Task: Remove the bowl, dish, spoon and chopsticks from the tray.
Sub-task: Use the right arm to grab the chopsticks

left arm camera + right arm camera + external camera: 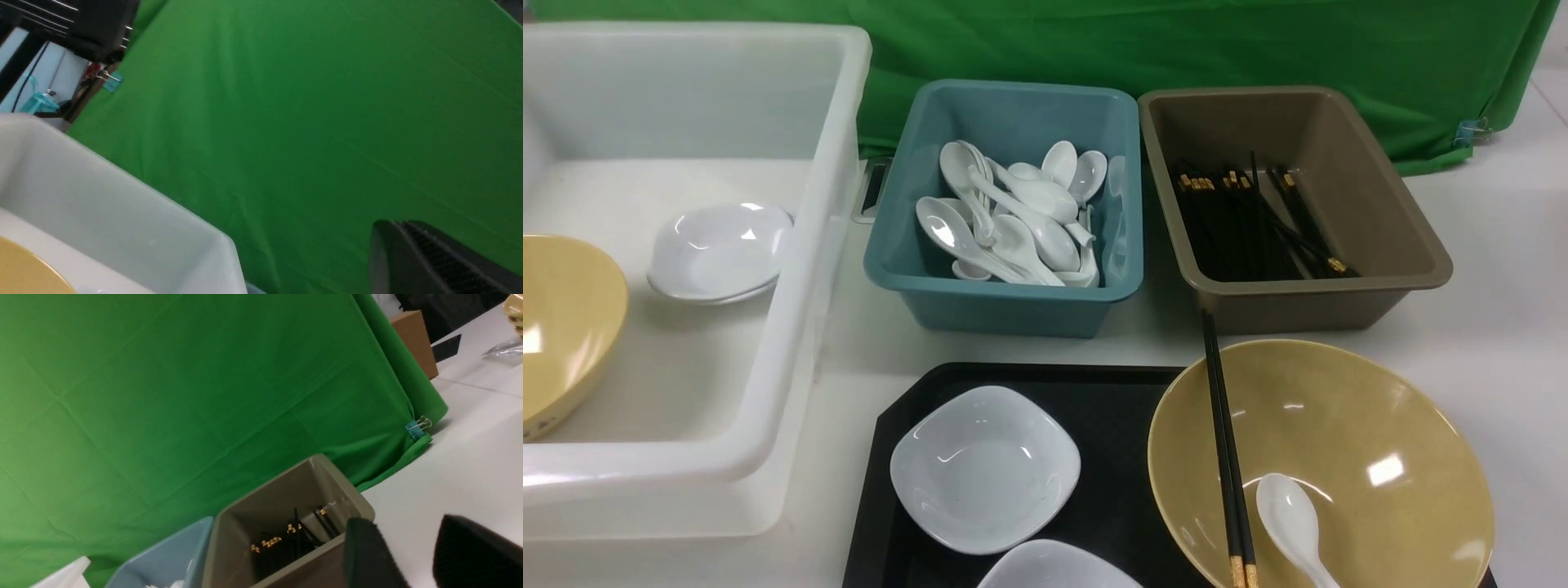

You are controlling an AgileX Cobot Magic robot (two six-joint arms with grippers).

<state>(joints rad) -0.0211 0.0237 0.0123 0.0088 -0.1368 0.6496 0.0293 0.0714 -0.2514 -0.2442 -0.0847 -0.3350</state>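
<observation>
A teal tub (1005, 306) of white spoons (1021, 220) sits beside a brown tub (1298, 310) of black chopsticks (1241, 233), before a green cloth (1176, 41).

On the tabletop (1503, 269), the tray (1111, 400) lies at 6 o'clock, holding a dish (984, 467) at its 9 o'clock side and the bowl (1380, 408) at 3 o'clock, spoon (1290, 523) inside it, chopsticks (1223, 457) across its rim; behind stand a crate (833, 204) at 10, spoon tub (1013, 310) at 12, chopstick tub (1339, 163) at 1.

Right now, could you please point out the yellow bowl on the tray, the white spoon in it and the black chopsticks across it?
yellow bowl (1372, 408): front view, bare inner wall.
white soup spoon (1286, 510): front view, its scoop.
black chopsticks (1225, 445): front view, midway along the pair.
</observation>
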